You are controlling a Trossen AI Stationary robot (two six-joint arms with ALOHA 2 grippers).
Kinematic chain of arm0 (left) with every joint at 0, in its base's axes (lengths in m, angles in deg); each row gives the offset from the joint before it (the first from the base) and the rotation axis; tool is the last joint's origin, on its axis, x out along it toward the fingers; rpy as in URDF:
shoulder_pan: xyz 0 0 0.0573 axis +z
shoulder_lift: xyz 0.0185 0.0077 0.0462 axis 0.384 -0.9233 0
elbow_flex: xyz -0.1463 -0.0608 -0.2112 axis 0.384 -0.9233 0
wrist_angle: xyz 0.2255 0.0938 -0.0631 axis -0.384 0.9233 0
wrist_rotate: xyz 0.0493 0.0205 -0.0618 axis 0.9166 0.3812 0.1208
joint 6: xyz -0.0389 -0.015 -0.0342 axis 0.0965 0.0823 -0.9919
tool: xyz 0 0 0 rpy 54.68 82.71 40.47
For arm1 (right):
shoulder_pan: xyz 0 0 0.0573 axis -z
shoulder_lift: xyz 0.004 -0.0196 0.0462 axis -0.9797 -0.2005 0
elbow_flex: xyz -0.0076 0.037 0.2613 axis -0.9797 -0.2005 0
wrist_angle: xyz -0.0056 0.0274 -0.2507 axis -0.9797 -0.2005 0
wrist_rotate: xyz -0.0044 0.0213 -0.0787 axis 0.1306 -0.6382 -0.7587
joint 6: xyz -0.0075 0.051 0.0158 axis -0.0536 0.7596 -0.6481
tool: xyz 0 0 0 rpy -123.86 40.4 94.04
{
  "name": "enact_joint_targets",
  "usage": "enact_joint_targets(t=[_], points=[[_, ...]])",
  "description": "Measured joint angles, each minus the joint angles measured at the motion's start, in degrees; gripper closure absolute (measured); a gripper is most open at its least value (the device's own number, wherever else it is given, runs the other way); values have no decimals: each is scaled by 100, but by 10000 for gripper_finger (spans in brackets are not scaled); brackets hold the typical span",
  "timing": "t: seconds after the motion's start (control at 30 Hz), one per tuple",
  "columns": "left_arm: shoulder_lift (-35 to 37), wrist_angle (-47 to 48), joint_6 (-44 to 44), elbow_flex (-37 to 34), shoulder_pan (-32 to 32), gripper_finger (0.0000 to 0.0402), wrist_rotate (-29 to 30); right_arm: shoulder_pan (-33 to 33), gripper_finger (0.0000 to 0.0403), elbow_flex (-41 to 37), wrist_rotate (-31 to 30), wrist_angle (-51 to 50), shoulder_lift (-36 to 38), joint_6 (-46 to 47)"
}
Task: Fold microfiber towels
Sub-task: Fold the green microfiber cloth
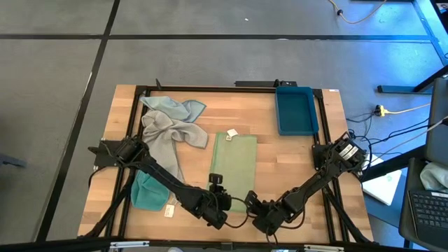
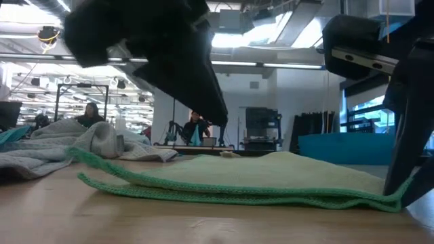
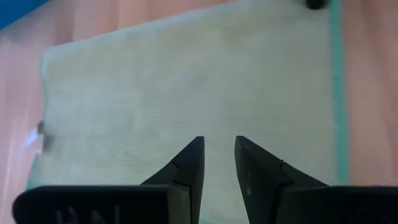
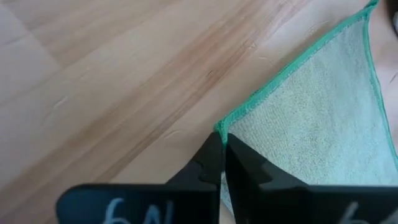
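Observation:
A pale green microfiber towel (image 1: 233,166) with a darker green hem lies flat in the middle of the table. It is folded double, and in the low view two layers (image 2: 258,183) show. My right gripper (image 4: 221,135) is shut at its near right corner. My left gripper (image 3: 217,142) stands open just over the towel's near left part (image 1: 215,182), with nothing between its fingers. A grey towel (image 1: 168,133) and a pale blue one (image 1: 175,106) lie crumpled at the far left. A teal one (image 1: 147,192) lies under my left arm. My right gripper pinches the green towel's near right corner (image 4: 219,127) between its two fingertips, right at the hem. The fingers slant down from the table's near right side. Whether they hold one layer or both, I cannot tell. The corner (image 2: 395,198) sits low at the table and the towel lies flat behind it.
A rigid blue tray (image 1: 295,110) stands at the far right of the table. A small white tag (image 1: 232,133) sticks out at the green towel's far end. Bare wood (image 1: 287,164) lies between the green towel and the right edge.

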Motion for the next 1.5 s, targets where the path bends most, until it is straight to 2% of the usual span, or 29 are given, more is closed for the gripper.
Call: enact_joint_targets(t=[0.17,0.33,0.5,0.7,0.9,1.1,1.5], points=[[0,11,136,0,-128,319,-523,-22,396,0,-3,13,0,-1],[0,9,297,0,-322,319,-599,-112,390,0,-19,22,0,9],[0,16,875,0,-510,319,-998,-120,394,0,-16,27,0,18],[-21,326,1039,0,-644,319,-1298,-150,392,0,62,29,0,107],[-42,306,1037,-9,-660,319,-1331,-245,392,-4,27,50,123,166],[-42,170,1040,-9,-586,319,-1281,-227,392,-7,-528,151,395,257],[-42,-436,1025,-7,-493,319,-1194,124,391,-7,-639,191,765,775]])
